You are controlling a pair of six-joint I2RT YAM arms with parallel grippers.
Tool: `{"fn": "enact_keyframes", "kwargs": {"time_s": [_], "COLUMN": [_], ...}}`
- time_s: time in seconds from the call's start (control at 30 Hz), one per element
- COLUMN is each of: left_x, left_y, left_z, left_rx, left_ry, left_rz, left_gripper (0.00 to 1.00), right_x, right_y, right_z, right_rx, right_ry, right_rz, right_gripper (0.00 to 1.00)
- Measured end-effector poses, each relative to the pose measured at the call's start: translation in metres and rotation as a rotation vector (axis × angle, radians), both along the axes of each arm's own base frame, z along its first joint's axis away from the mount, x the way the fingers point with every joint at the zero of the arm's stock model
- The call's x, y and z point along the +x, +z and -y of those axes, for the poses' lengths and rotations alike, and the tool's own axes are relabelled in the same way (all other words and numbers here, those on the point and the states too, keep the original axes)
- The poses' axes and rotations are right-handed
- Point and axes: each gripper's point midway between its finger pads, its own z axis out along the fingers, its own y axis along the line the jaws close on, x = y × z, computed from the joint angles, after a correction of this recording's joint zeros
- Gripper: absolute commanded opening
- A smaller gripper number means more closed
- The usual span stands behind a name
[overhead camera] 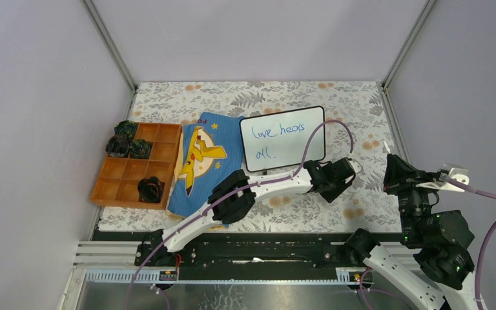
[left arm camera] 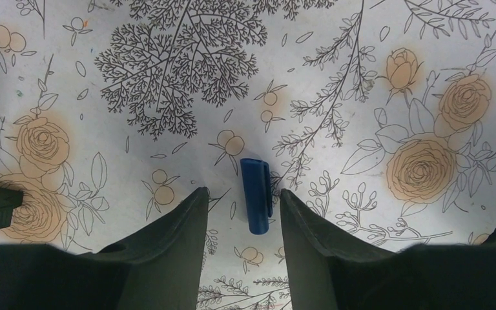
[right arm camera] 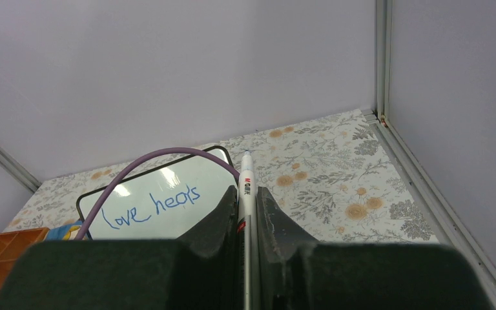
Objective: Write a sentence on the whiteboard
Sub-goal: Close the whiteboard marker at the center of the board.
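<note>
Between the spread jaws of the left gripper (left arm camera: 241,194), a blue cap (left arm camera: 256,197) lies on the table (left arm camera: 374,77). The right gripper (right arm camera: 247,192) pinches the marker (right arm camera: 246,177); the whiteboard (overhead camera: 300,152) mid-table carries the sentence (overhead camera: 278,132). Writing looks done; the next move probably calls for closing squarely on the cap.

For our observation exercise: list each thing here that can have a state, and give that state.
whiteboard: written on, "love heals all."
marker: uncapped, held by right gripper
blue cap: off, lying on table
left gripper: open, over blue cap
right gripper: shut on marker
orange tray: partly filled
</note>
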Motion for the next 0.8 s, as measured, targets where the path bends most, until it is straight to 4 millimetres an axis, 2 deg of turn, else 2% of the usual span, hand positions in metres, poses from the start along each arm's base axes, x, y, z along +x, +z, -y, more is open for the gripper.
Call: {"fn": "enact_keyframes", "kwargs": {"time_s": [0.13, 0.33, 0.47, 0.6, 0.7, 0.8], "left_x": [0.000, 0.003, 0.000, -0.005, -0.013, -0.030], "left_y": [-0.001, -0.002, -0.002, 0.003, 0.003, 0.002], "left_z": [-0.001, -0.005, -0.015, -0.027, -0.052, -0.098], "left_rx": [0.007, 0.017, 0.021, 0.023, 0.059, 0.107], "left_ry": [-0.004, 0.003, 0.011, 0.024, 0.050, 0.100], "left_rz": [0.001, 0.017, 0.020, 0.017, 0.013, 0.008], "left_gripper": [0.43, 0.24, 0.06, 0.00, 0.00, 0.00], "right_x": [0.000, 0.000, 0.000, 0.000, 0.002, 0.007], "right_y": [0.000, 0.000, 0.000, -0.001, -0.005, -0.015], "right_z": [0.000, 0.000, -0.001, -0.004, -0.009, -0.020], "right_rx": [0.004, 0.012, 0.020, 0.031, 0.044, 0.053], "right_ry": [0.001, 0.002, 0.005, 0.018, 0.033, 0.067], "right_rz": [0.000, 0.000, 0.000, -0.001, -0.009, -0.028], "right_gripper": [0.00, 0.00, 0.00, 0.00, 0.00, 0.00]}}
